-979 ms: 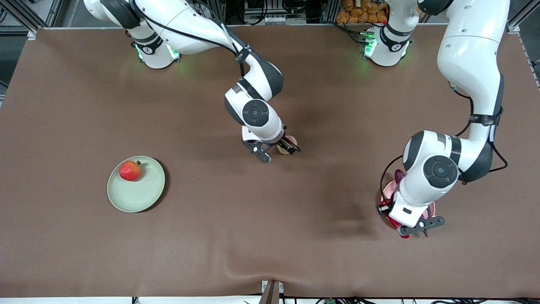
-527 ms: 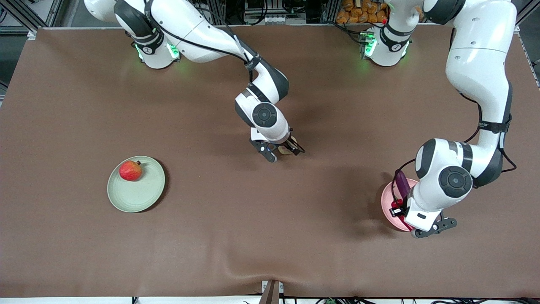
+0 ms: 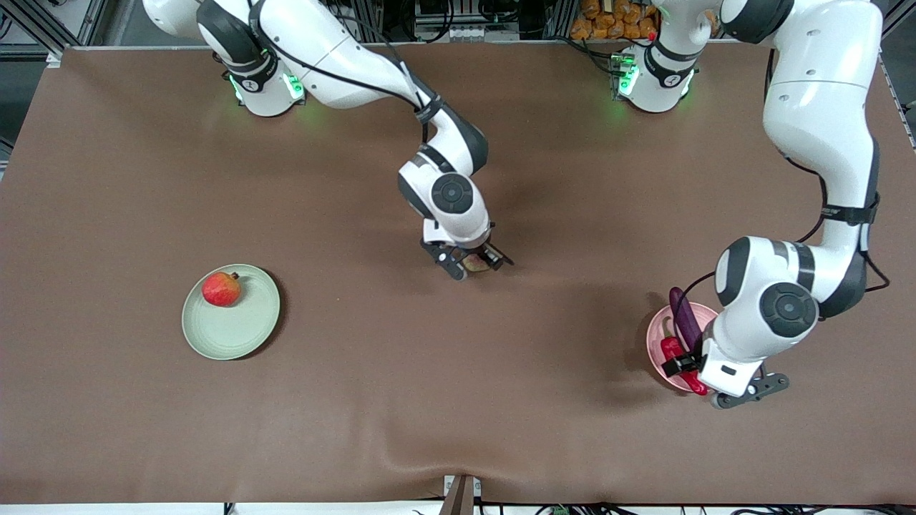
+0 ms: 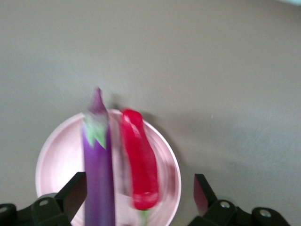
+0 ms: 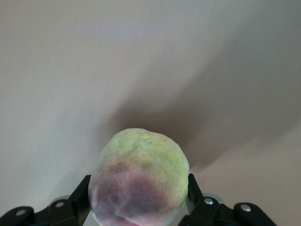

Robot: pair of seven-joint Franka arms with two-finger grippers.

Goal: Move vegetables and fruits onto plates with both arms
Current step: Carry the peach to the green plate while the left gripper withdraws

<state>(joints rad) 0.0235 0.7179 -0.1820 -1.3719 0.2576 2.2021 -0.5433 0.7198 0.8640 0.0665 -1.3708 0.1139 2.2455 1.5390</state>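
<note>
Two vegetables, eggplant [image 3: 683,315] and chili [image 3: 673,349], now lie on the pink plate [image 3: 657,342]; left gripper [image 4: 141,207], fingers apart, is still above it. Right gripper [image 3: 472,263] has clamped the peach [image 3: 475,263] at mid-table; pomegranate [image 3: 221,289] sits on the green plate [image 3: 236,332], the peach's likely destination

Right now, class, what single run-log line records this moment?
right end effector: shut on peach | left end effector: open above pink plate | eggplant, chili: plated

High front camera faces robots; wrist cameras look down, close.
</note>
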